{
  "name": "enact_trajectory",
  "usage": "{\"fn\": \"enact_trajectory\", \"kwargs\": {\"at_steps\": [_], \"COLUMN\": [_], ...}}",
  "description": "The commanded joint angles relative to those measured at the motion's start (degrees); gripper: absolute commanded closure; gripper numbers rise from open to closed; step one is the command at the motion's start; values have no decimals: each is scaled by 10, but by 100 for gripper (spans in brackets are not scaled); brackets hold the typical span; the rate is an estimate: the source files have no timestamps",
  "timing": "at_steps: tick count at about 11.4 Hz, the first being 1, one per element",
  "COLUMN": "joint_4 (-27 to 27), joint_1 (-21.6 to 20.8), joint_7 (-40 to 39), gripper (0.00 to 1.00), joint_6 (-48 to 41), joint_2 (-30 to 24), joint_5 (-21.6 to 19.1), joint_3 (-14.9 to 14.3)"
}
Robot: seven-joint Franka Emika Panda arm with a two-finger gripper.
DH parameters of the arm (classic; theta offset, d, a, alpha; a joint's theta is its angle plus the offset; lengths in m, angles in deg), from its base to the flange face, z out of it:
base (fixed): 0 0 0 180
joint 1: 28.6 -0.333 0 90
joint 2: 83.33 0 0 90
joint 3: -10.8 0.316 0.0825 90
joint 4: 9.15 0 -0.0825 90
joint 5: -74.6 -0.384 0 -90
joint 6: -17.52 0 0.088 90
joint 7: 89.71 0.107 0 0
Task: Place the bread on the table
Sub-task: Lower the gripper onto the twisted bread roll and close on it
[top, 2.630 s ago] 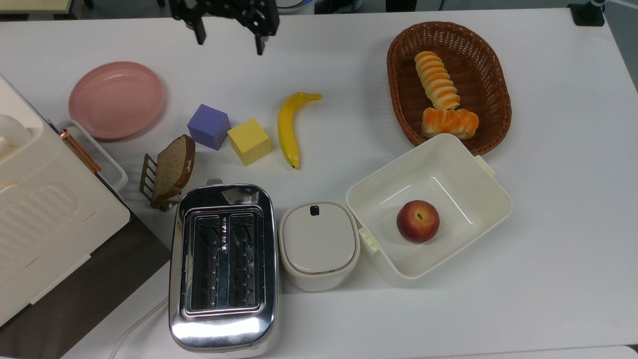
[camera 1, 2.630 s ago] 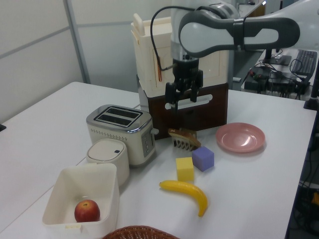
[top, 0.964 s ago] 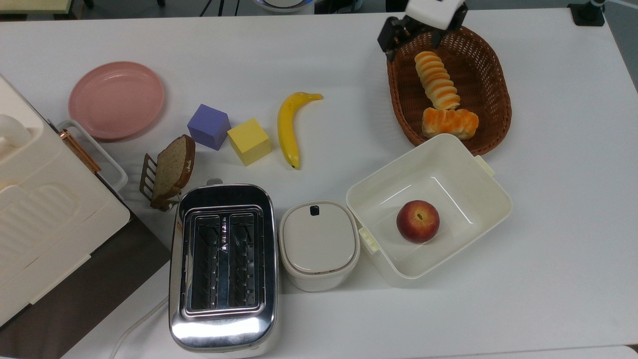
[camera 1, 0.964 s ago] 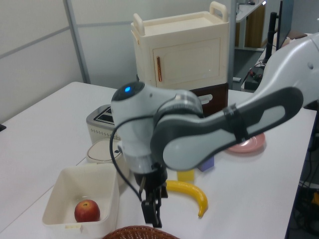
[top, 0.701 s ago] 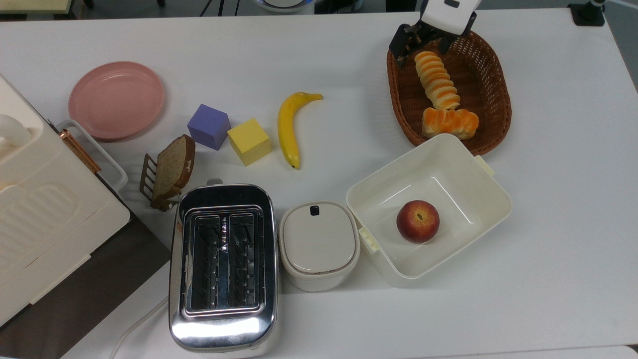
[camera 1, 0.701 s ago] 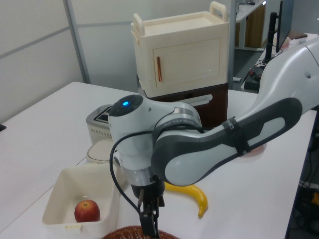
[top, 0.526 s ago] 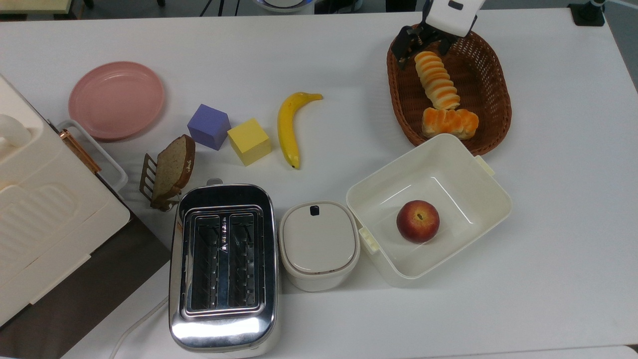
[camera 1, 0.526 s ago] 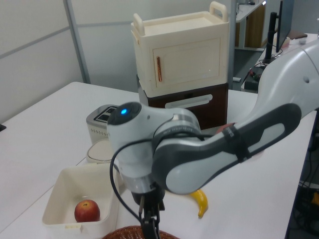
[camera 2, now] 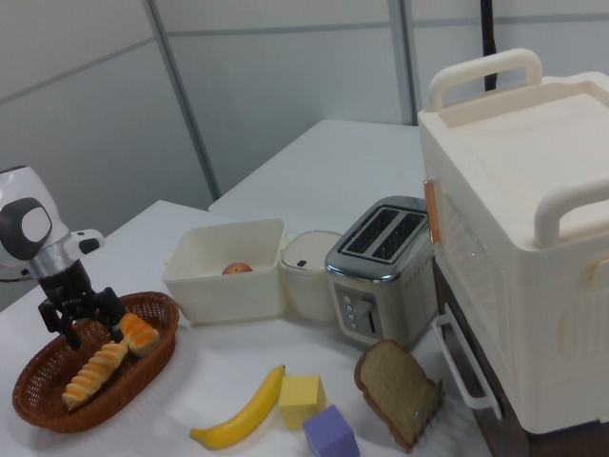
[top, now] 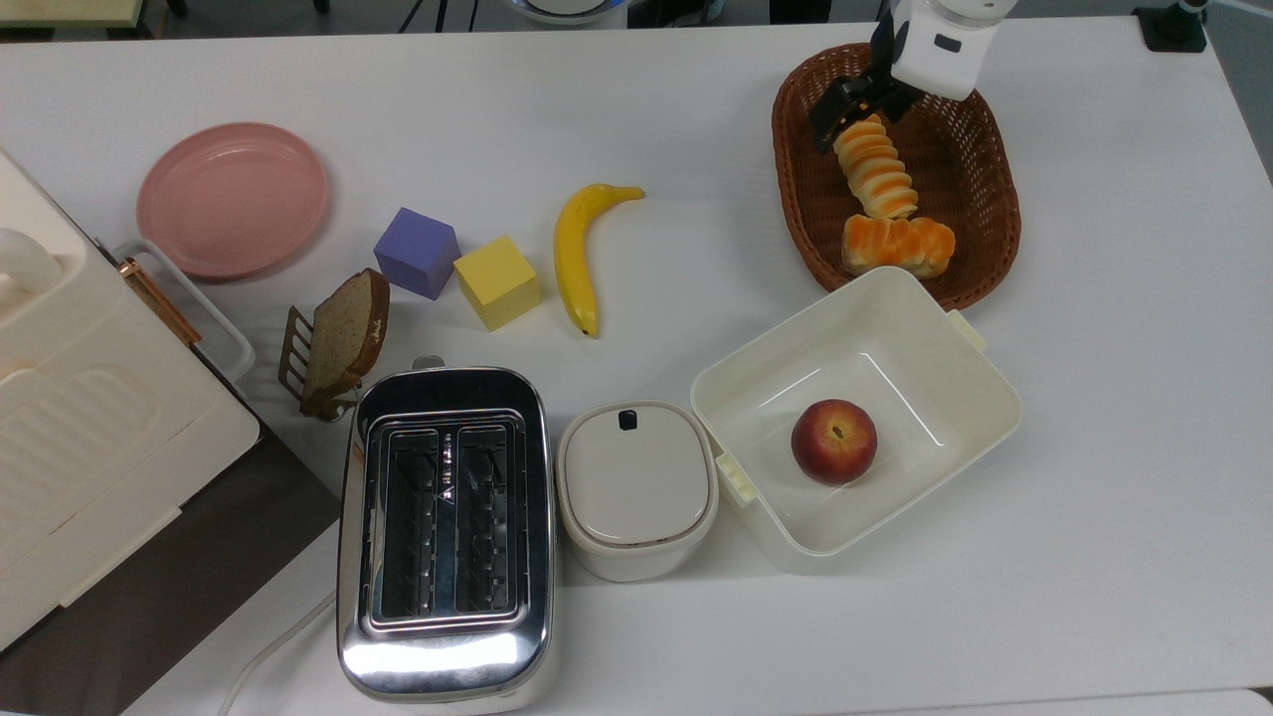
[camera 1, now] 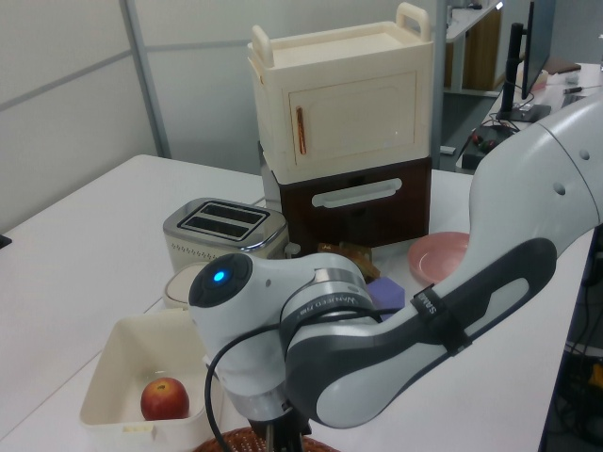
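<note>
The long twisted bread loaf with orange-and-cream ridges [top: 875,169] lies lengthwise in the brown oval wicker basket [top: 980,159], directly beneath the pincer [top: 857,104], its near end touching a stubby orange bun [top: 898,245]. The pincer stands open, fingers astride the loaf's far end. It has descended since half a second earlier. The basket rests on the white tabletop [top: 696,149].

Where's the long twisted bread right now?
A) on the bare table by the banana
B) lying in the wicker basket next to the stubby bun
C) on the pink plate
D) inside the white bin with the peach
B. In the top view the bread lies inside the wicker basket, its near end against the stubby bun, with the gripper over its far end.
</note>
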Motion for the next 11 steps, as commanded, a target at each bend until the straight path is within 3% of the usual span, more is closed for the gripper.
{"fn": "enact_trajectory", "kwargs": {"at_steps": [1,11], "joint_4": [-9,-37], "joint_1": [-20,-37], "joint_7": [12,134], "gripper": [0,0], "joint_6": [30,117], "joint_2": [5,25], "joint_5": [20,21], "joint_3": [-14,-12]}}
